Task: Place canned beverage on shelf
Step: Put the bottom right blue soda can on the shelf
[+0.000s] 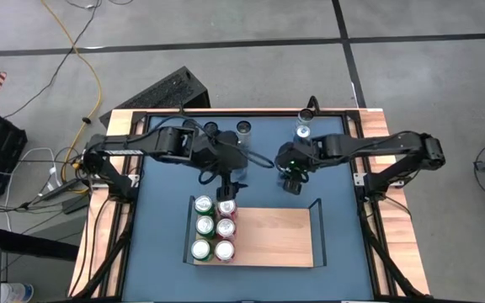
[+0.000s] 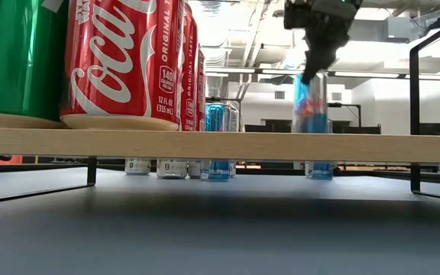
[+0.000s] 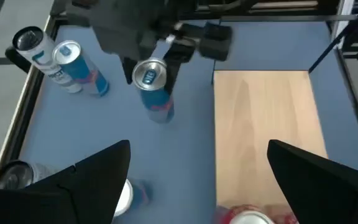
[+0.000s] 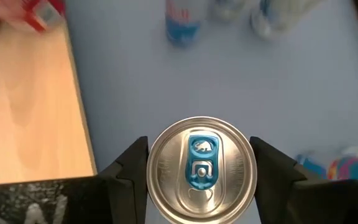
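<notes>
While straddling the top of a slim blue can (image 4: 201, 165), with one finger at each side of the rim, the right gripper (image 1: 291, 180) is held up over the blue table (image 1: 335, 252) just off the far edge of the shelf (image 1: 272, 236). Has closed on the can and holds it. Hangs a little tilted, that can, already lifted off the table. From the gripper, in the high view, lies the bare wood of the shelf at about six o'clock, close by; stands a block of six cans (image 1: 213, 227) at about seven to eight o'clock, filling the shelf's left end. Hovers wide open over that block's far corner the left gripper (image 1: 226, 192), holding nothing, at about nine o'clock from the right one. Clearly nearer to the blue can: the right arm.
</notes>
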